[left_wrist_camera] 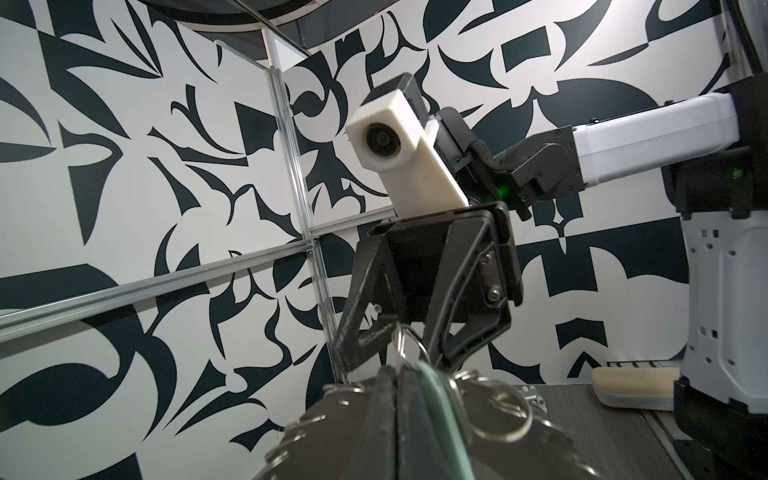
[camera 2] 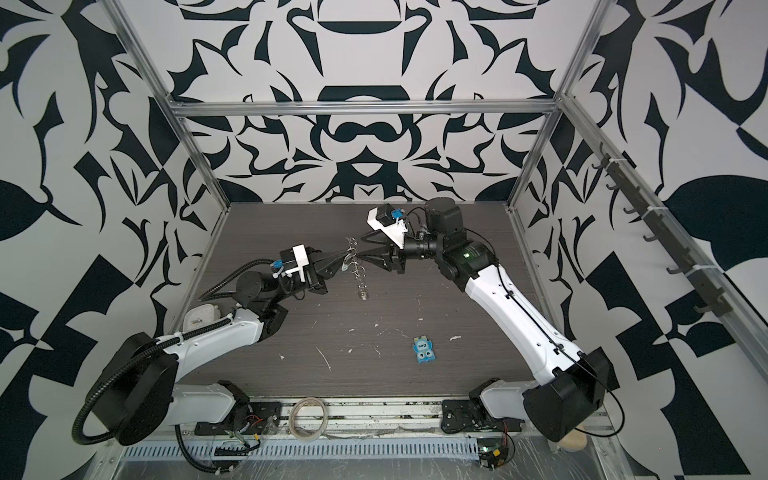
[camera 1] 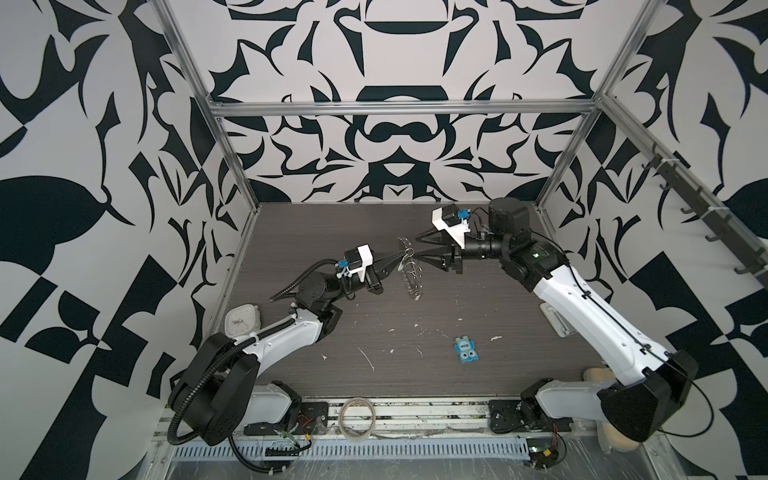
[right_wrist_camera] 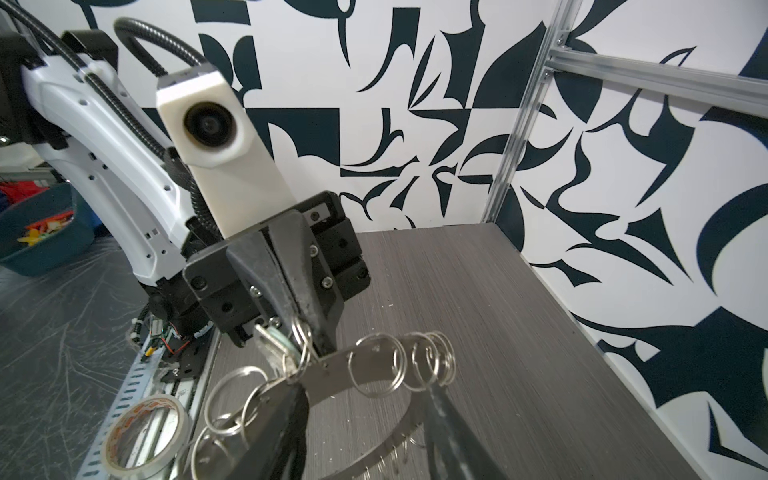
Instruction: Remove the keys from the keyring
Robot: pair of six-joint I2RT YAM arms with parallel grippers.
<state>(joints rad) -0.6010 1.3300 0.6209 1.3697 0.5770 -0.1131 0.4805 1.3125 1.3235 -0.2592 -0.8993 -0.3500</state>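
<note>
As it hangs upright, the keyring (right_wrist_camera: 328,374) carries silver rings (right_wrist_camera: 432,359).

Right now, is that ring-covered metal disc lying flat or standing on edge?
On edge: the keyring shows as a thin strip in both top views.

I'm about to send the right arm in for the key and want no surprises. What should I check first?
1. Grip: left pincer shut on the keyring rim: ok.
2. Approach: right pincer open, jaws either side of the disc's band: ok.
3. Target: key and fob in sight in the right wrist view, hanging beside the left pincer's tip: ok.
4. Contact: right pincer touching the key: cannot tell.
5. Clutter: blue packet lies on the table, apart from both pincers: ok.
</note>
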